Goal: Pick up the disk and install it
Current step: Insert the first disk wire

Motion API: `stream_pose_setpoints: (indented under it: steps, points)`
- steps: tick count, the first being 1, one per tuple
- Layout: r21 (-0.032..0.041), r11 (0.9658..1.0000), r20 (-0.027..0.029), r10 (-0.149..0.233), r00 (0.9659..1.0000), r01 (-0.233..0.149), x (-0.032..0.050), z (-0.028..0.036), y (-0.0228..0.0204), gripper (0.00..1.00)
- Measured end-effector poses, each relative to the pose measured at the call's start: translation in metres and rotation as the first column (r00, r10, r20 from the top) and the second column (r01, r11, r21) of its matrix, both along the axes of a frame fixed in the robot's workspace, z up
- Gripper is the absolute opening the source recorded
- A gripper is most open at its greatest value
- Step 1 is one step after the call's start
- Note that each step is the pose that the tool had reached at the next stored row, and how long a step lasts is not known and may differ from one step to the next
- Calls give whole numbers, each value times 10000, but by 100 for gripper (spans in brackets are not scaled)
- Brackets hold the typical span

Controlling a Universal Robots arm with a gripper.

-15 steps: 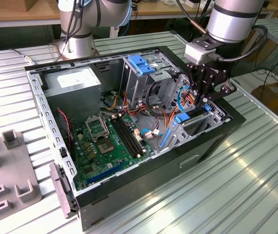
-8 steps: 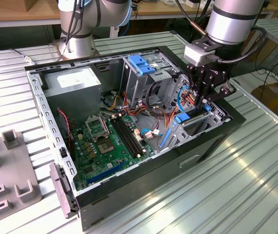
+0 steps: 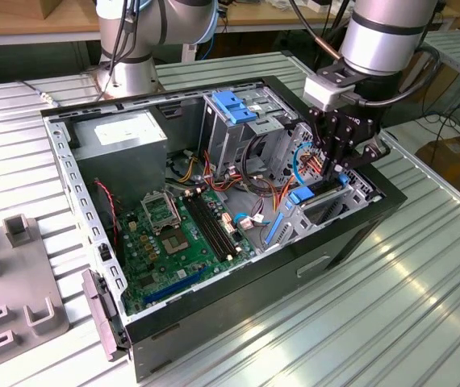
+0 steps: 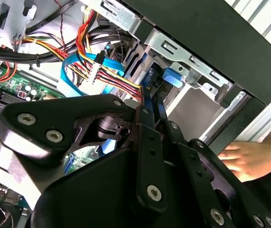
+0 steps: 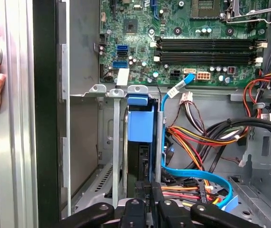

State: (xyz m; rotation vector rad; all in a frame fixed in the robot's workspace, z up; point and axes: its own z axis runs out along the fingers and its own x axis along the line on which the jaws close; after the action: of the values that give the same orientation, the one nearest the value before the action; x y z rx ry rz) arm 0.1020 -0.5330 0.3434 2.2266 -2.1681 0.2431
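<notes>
Well, the pincer [image 3: 336, 165] is down inside the open computer case [image 3: 238, 322]. In the exterior view it sits at about two o'clock from the middle of the case. Its two fingers [image 4: 150, 123] are very close together, with just a thin gap. They seem to pinch the thin edge of the disk [image 5: 140, 126], so I judge it has hold of it.

The disk stands on its edge in its blue frame. It is inside a narrow metal slot [image 5: 118, 142] by the side wall of the case. The frame's blue tab reaches up to the lip of the slot. I think most of the job is done: the disk is picked up and is in its slot. What I cannot tell is whether it is pushed all the way in and clicked tight. The pincer has not let go.

Just beside the slot is a bunch of bright wires [image 5: 192, 137]. In the exterior view the green board [image 3: 181, 234] lies at about eight o'clock from the pincer. The blue latch [image 3: 232, 106] on the metal cage is at about ten o'clock. The big grey box [image 3: 125, 137] is at about nine o'clock, farther off. In both wrist views a person's hand [image 4: 249, 159] rests outside the case, on the ribbed metal table [image 3: 424, 306].
</notes>
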Motion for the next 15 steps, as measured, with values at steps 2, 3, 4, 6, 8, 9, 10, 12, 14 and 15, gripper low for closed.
stream_pose_setpoints:
  steps: [2, 3, 4, 6, 8, 9, 10, 12, 14, 15]
  points:
    - [0, 10000, 0, -15, 10000, 15, -1, -5, -4, 17]
    - [0, 10000, 0, -19, 10000, 19, -1, -14, -5, 17]
    - [0, 10000, 0, -22, 10000, 22, -1, -19, -6, 17]
    - [3, 10000, 0, -30, 10000, 30, -3, -26, -6, 17]
    - [8, 10000, 0, -40, 10000, 40, -7, -35, -8, 17]
    - [7, 10000, 0, -41, 10000, 41, -9, -41, -11, 17]
    - [8, 10000, 0, -41, 10000, 41, -9, -47, -12, 17]
    - [9, 10000, 0, -45, 10000, 45, -11, -54, -16, 17]
    - [11, 10000, 0, -47, 10000, 47, -11, -56, -16, 17]
    - [17, 10000, 0, -47, 10000, 47, -11, -58, -17, 17]
